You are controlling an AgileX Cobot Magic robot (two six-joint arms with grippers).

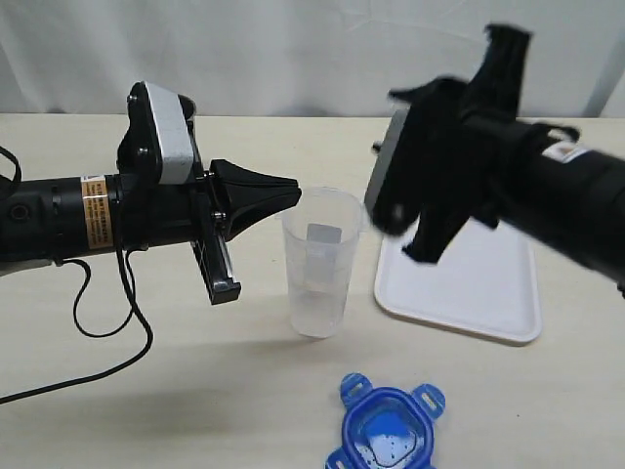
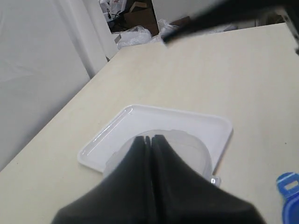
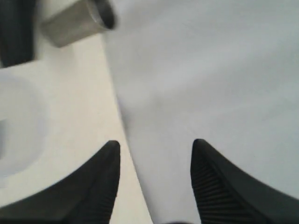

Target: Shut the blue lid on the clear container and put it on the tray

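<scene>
The clear container stands upright and open-topped on the table, just left of the white tray. The blue lid lies on the table in front of it, apart from both grippers. My left gripper is shut and empty, its tip at the container's rim. The left wrist view shows the left gripper over the container's rim, with the tray beyond and a bit of the lid. My right gripper, blurred, hovers open and empty by the tray's left edge. In its own view, the right gripper holds nothing.
A steel cup stands at the back of the table, partly hidden behind the left arm. A black cable hangs in a loop under the left arm. A grey curtain closes off the back.
</scene>
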